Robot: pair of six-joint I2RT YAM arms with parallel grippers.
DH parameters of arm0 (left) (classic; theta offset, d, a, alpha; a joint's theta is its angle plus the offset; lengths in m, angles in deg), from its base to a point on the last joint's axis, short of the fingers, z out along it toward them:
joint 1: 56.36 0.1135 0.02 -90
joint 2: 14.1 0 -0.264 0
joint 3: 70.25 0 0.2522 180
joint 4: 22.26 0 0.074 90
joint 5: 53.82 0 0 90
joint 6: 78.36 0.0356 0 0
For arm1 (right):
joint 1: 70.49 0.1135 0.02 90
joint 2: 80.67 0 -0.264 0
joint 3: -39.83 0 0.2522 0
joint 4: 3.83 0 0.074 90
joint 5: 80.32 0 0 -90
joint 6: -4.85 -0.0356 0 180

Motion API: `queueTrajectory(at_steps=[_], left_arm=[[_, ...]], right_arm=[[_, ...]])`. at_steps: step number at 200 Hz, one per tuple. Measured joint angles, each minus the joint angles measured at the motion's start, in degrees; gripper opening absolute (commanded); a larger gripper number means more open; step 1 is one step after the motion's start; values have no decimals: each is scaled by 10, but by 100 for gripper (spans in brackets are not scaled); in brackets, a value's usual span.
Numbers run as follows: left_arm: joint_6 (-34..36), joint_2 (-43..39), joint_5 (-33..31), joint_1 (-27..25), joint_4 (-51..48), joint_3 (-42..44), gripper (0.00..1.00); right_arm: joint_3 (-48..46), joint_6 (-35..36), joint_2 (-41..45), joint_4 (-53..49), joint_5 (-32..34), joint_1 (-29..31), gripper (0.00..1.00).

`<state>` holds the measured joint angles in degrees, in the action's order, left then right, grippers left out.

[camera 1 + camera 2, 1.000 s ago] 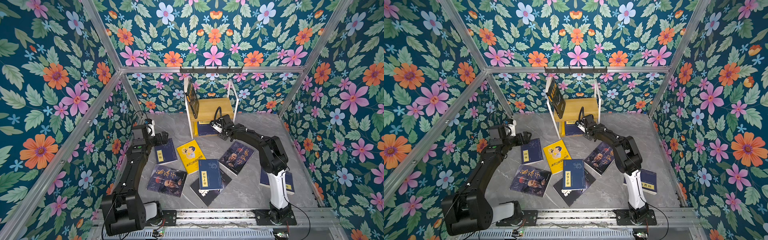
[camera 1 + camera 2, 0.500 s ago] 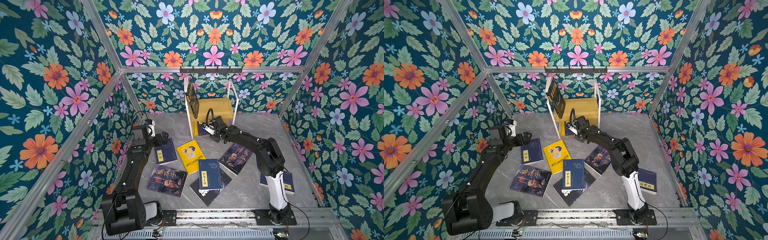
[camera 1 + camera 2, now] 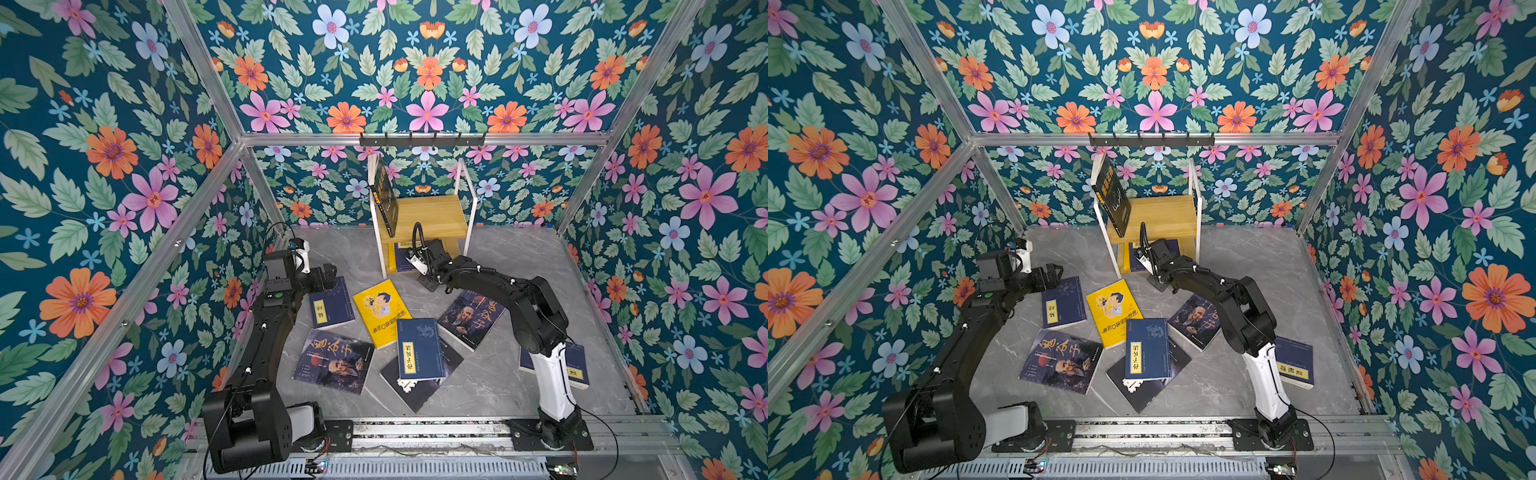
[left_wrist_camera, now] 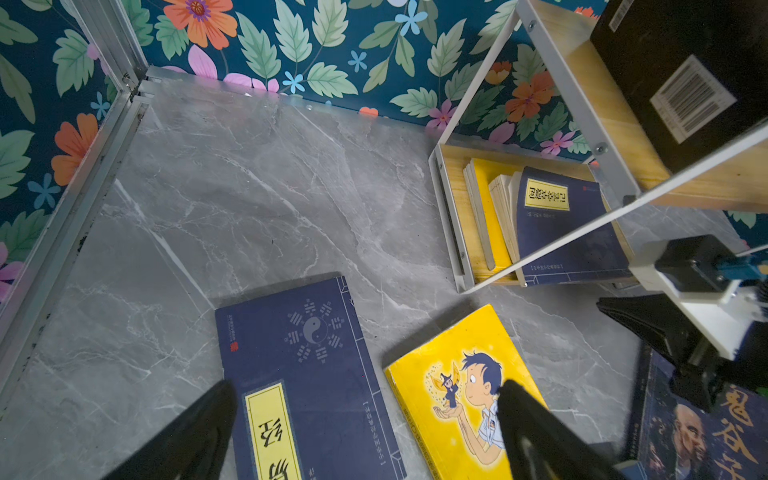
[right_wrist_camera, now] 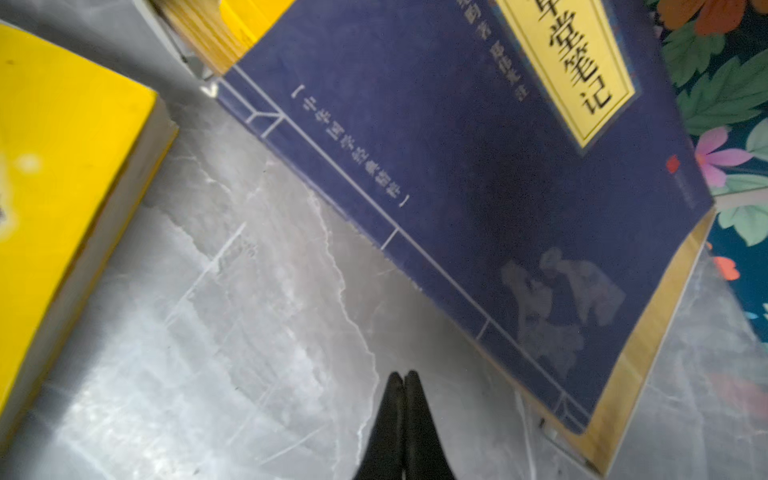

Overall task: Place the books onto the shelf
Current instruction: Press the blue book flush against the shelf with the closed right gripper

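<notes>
A: Qty on shelf (image 3: 432, 212)?
B: I count 3 in: black book (image 3: 384, 199) up top, navy book (image 4: 569, 224) + yellow book (image 4: 486, 208) below. 7 books (image 3: 380, 311) left on bench (image 3: 498, 390). R hand (image 5: 404, 376) closed, empty, by shelf; L hand (image 4: 365, 388) wide, empty.

**Robotics laboratory test cell.** A silver aluminium-profile frame (image 3: 299, 139) carries wall panels of teal floral wallpaper (image 3: 428, 70), enclosing a grey marble-patterned counter (image 3: 498, 386). Along its front edge runs a slotted metal mounting rail (image 3: 436, 432), on which the black left arm base (image 3: 257, 428) and black right arm base (image 3: 552, 436) are mounted. A small lit circuit board (image 3: 316, 465) lies below.
</notes>
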<state>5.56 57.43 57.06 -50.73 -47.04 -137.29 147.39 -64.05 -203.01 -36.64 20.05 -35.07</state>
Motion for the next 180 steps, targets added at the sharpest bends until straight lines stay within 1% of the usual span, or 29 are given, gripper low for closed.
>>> queueTrajectory(at_steps=[16, 55, 135, 180], left_arm=[[0, 2, 0, 0, 0, 0, 100], [0, 2, 0, 0, 0, 0, 100], [0, 2, 0, -2, 0, 0, 100], [0, 2, 0, -2, 0, 0, 100]], right_arm=[[-14, -21, 2, 6, -14, 2, 1], [-26, -59, -1, 17, -11, 2, 3], [17, -89, -27, 36, 3, -4, 3], [46, -91, -43, 37, -9, -5, 4]])
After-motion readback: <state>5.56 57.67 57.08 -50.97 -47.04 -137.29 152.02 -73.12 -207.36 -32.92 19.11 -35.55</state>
